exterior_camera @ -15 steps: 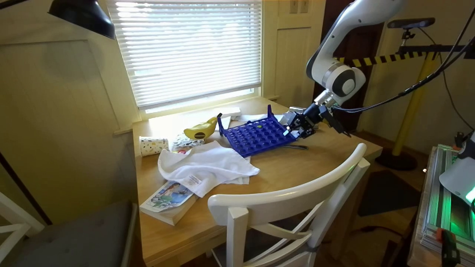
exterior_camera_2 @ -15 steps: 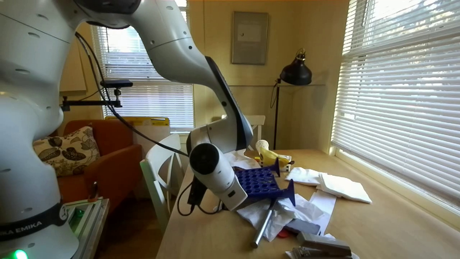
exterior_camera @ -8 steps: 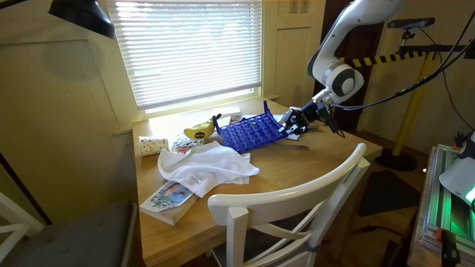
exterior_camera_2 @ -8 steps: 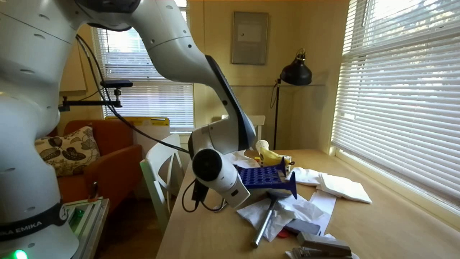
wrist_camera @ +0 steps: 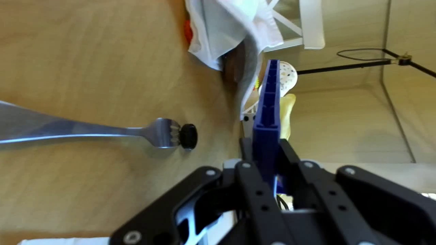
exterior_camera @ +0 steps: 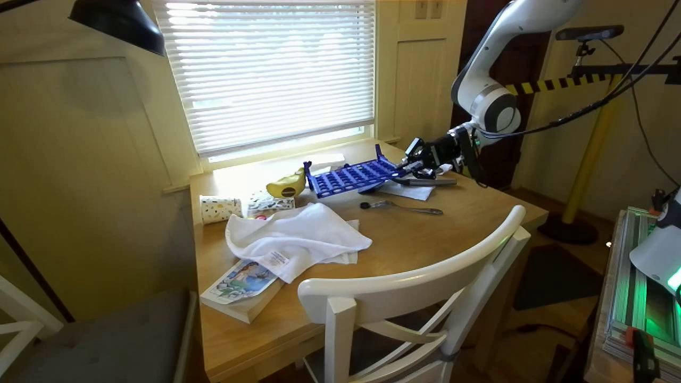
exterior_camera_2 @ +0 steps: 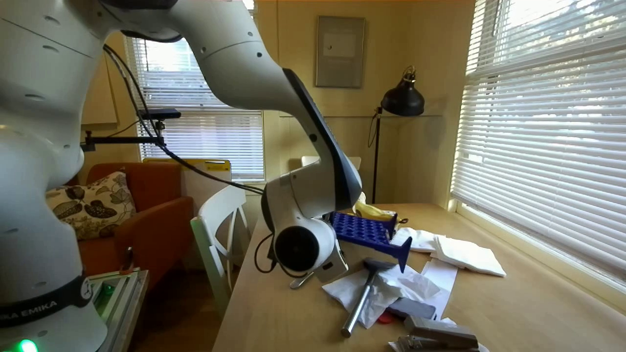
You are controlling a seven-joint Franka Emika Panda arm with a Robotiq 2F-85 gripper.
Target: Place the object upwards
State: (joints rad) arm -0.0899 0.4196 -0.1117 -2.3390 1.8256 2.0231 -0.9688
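The gripper (wrist_camera: 265, 148) is closed on one edge of a blue perforated frame (exterior_camera: 350, 178), which is held tilted over the wooden table (exterior_camera: 425, 239); whether its far end is supported cannot be told. Near it, a fork (wrist_camera: 102, 130) is seen with a small black disc (wrist_camera: 188, 136) at its tines. A yellow banana-shaped pouch (exterior_camera: 287, 187) is shown just beside the frame's far end in both exterior views. Farther out, a book (exterior_camera: 242, 284) is partly covered by a white cloth (exterior_camera: 303, 239).
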